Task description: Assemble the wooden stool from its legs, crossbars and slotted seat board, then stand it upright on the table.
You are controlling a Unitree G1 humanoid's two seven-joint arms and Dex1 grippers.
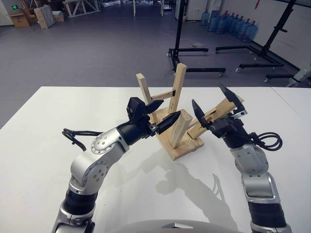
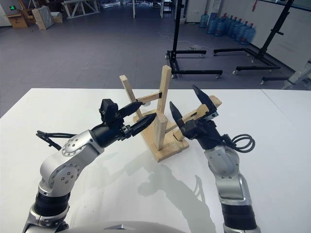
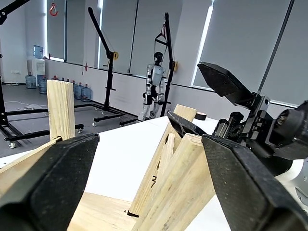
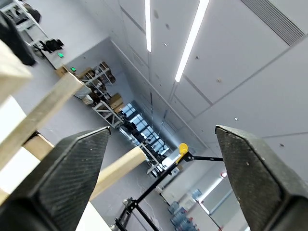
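Upside-down stool [image 1: 177, 124] at frame centre on the white desk [image 1: 58, 111], seat board [image 1: 181, 149] down, legs leaning unevenly. Left tool [image 1: 170, 109] is released, spread at the front leg [image 1: 181, 128]. Right tool [image 1: 207, 93] is released at the slanted leg [image 1: 224, 108]. Best to press the legs square before flipping. One leg bears a handwritten mark, perhaps "2".

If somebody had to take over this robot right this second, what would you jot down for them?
Left gripper: open, fingertips at the near leg of the pale wooden stool.
Right gripper: open by the slanting right-hand leg.
Stool: upside down, slotted seat board flat on the white table, legs up, crossbar between the rear legs.
Done: parts look joined, except the slanting right-hand leg and its crossbar.
Left: legs lean unevenly, so joints probably need seating; then turn it upright.
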